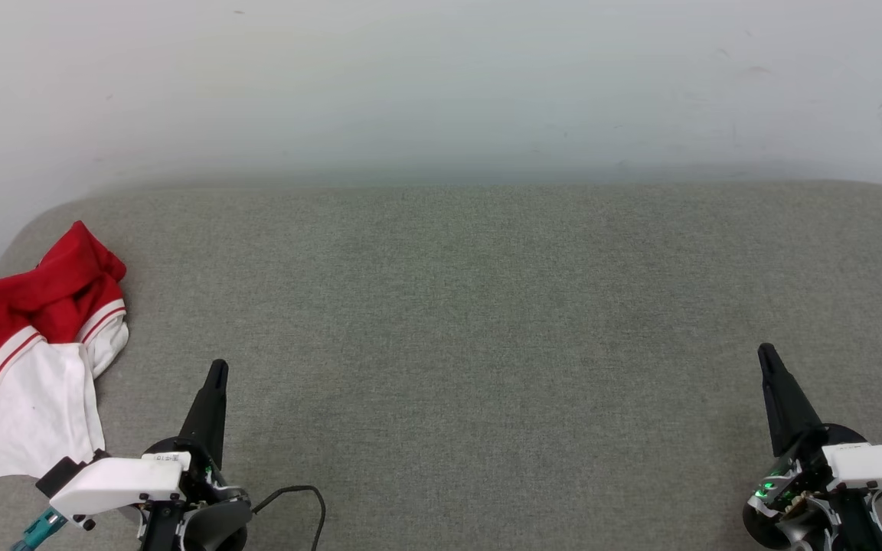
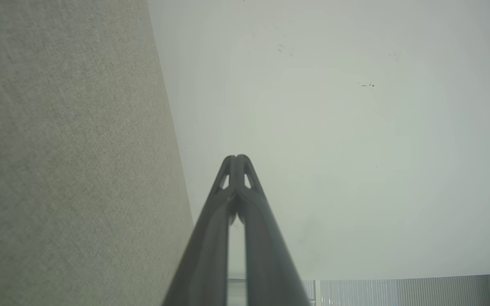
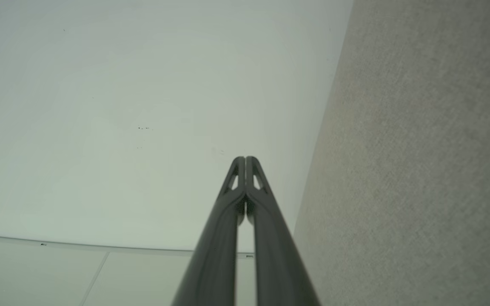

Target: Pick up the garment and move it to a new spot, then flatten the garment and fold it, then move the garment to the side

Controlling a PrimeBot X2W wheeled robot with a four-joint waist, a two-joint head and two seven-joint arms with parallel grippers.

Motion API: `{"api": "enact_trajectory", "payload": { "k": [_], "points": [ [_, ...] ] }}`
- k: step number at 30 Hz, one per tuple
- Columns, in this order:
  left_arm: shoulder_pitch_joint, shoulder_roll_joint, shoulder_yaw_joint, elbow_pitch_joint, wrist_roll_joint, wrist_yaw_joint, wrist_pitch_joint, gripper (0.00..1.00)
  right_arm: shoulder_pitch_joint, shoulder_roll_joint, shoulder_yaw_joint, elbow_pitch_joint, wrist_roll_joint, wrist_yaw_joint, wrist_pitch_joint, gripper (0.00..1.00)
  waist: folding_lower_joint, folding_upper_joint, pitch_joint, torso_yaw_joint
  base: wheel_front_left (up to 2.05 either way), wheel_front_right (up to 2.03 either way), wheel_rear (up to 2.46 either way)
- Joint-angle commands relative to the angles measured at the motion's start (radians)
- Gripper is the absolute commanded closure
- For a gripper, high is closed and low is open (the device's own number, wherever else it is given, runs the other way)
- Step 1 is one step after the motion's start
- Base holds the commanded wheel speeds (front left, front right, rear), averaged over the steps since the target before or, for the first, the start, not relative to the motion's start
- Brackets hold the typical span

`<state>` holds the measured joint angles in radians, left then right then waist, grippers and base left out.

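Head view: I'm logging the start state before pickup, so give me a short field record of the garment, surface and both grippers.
garment: crumpled, red with white sleeve, at the surface's left end, partly cut off by the view
surface: grey fabric, against a pale wall
left gripper: shut, empty, right of the garment, not touching
right gripper: shut, empty, lower right

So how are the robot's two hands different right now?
The left gripper sits near the red-and-white shirt; the right gripper is far from it. A black cable loops by the left gripper's base; green lights glow at the right gripper's base. Both are shut, holding nothing.
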<state>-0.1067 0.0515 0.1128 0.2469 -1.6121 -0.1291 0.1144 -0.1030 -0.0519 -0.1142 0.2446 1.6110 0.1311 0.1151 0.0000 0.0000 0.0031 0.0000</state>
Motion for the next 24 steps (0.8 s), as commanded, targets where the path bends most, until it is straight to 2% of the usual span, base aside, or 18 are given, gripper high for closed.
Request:
{"api": "enact_trajectory", "payload": {
  "k": [1, 24],
  "points": [
    [-0.005, -0.002, 0.003, -0.001, -0.002, -0.003, 0.002, 1.00, -0.010, 0.003, 0.000, 0.001, 0.004, -0.001, 0.000, 1.00, 0.0000, 0.0000, 0.000, 0.000, 0.00, 0.00, 0.00],
    [-0.005, -0.002, 0.003, -0.001, -0.002, -0.003, 0.002, 1.00, -0.010, 0.003, 0.000, 0.001, 0.004, -0.001, 0.000, 1.00, 0.0000, 0.0000, 0.000, 0.000, 0.00, 0.00, 0.00]
  ]
}}
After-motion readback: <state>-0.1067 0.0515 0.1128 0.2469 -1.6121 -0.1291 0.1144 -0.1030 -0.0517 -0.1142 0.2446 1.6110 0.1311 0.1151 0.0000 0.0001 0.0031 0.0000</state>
